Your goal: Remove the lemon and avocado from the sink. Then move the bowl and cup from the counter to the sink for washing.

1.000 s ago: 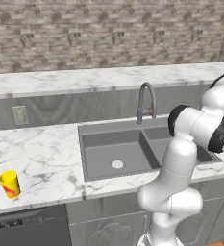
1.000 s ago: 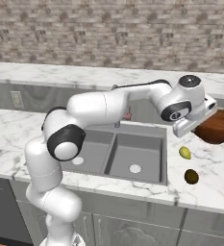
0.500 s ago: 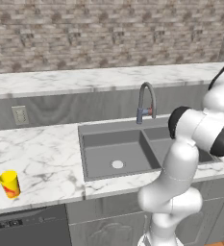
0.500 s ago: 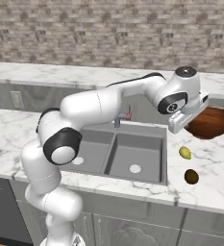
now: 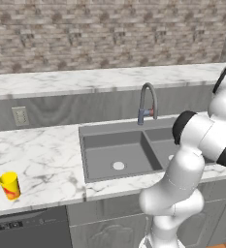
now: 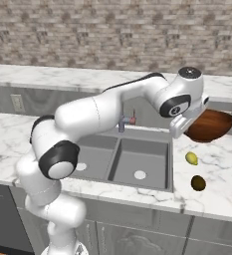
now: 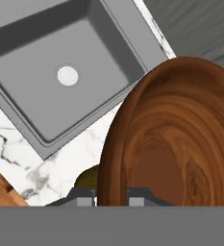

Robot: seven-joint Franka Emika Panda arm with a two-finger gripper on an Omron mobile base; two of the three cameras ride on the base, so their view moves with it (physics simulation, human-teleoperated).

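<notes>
My gripper (image 6: 185, 130) is shut on the left rim of the reddish-brown bowl (image 6: 212, 124) and holds it tilted in the air above the counter, just right of the sink (image 6: 121, 160). In the hand view the bowl (image 7: 176, 139) looms large, its rim pinched in the gripper (image 7: 112, 196), with a grey basin of the sink (image 7: 46, 91) beyond. The lemon (image 6: 191, 158) and the dark avocado (image 6: 198, 183) lie on the marble below the bowl. The yellow cup (image 5: 9, 185) stands on the counter far left of the sink (image 5: 119, 155).
A curved metal faucet (image 5: 147, 102) rises behind the basins. A wall outlet (image 5: 20, 116) sits on the backsplash at the left. Below the bowl's rim a yellow-green fruit (image 7: 87, 178) peeks out; which one I cannot tell. A dishwasher front (image 5: 27, 227) lies under the cup.
The gripper has carried the bowl a little to the left, toward the sink, and slightly higher. The fruits and the cup have stayed put.
</notes>
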